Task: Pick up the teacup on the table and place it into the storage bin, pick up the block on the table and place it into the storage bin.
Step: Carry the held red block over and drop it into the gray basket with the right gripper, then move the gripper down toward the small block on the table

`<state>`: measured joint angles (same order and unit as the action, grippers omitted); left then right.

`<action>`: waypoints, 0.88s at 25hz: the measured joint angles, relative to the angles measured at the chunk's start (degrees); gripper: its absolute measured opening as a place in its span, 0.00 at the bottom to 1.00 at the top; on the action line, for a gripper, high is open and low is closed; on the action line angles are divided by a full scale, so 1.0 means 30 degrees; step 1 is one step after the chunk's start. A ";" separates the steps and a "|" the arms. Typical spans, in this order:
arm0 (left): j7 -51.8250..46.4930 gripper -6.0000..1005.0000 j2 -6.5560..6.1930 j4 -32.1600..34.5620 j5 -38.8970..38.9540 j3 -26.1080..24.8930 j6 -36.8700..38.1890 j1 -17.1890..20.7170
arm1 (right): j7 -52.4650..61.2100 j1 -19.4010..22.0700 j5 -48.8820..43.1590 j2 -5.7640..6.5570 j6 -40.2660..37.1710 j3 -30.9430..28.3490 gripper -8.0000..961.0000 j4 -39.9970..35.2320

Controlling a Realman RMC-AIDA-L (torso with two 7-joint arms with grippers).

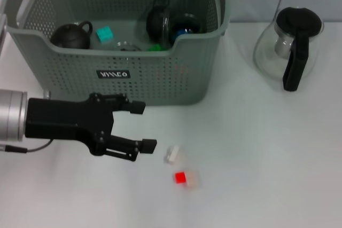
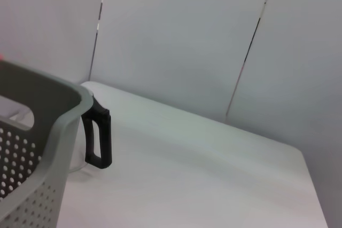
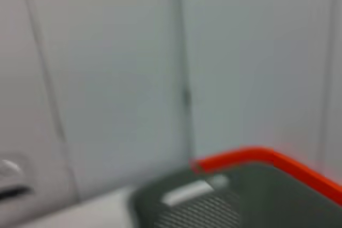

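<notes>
**Two small blocks close together, and my open fingers could knock either one away**

Nearest to me on the white surface (image 1: pixel 256 185) lies a red block (image 1: pixel 180 178) with a pale, translucent piece touching its side. Just beyond it sits a whitish block (image 1: pixel 172 154), near the first but apart from it. My left end effector (image 1: pixel 144 126) hangs well above the surface, short of the whitish block, its two black fingers spread apart and empty, pointing across toward my right.

The risk I see is in the approach. Both fingertips are still well above the whitish block; if I slide in sideways without lining up, I expect to push it into the red one instead of straddling it. Both look light enough to skid or tip when closed on off-centre.

Farther off stands the storage bin (image 1: pixel 160 78), grey and perforated. It already holds a dark teapot, other dark rounded vessels and a teal block, so I cannot tell whether the teacup is among them. A lift too low could clip its front wall.

Beyond, to my right, a glass coffee pot (image 1: pixel 291 46) stands well clear. My right end effector is out of sight.
</notes>
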<state>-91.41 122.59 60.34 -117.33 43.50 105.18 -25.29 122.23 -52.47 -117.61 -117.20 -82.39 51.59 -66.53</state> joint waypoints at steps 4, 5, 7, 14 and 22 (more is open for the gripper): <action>-0.0001 0.94 0.0006 -0.0017 0.0012 0.0003 -0.0028 0.0031 | -0.1148 -0.0586 -0.1939 -0.0312 0.2570 0.0931 0.75 0.1733; -0.0006 0.94 0.0006 -0.0018 0.0013 -0.0001 -0.0020 0.0034 | -0.1403 -0.0537 -0.2226 -0.0451 0.3187 0.1379 0.77 0.1831; -0.0022 0.94 0.0008 -0.0031 0.0024 0.0001 -0.0002 0.0059 | -0.1737 -0.0302 -0.2362 -0.0665 0.3701 0.1884 0.81 0.1605; -0.0007 0.94 0.0001 -0.0050 0.0086 -0.0005 0.0046 0.0122 | -0.4118 0.2401 0.1351 -0.0989 0.2020 0.2270 0.87 -0.1149; 0.0668 0.94 -0.0156 -0.0078 -0.0183 0.0001 0.0625 0.0146 | -0.7109 0.6052 0.4106 -0.0581 -0.5284 0.2229 0.90 -0.1608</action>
<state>-89.40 122.12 60.11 -117.88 43.50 107.05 -24.86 100.90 -34.32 -105.30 -118.94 -98.24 58.28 -71.35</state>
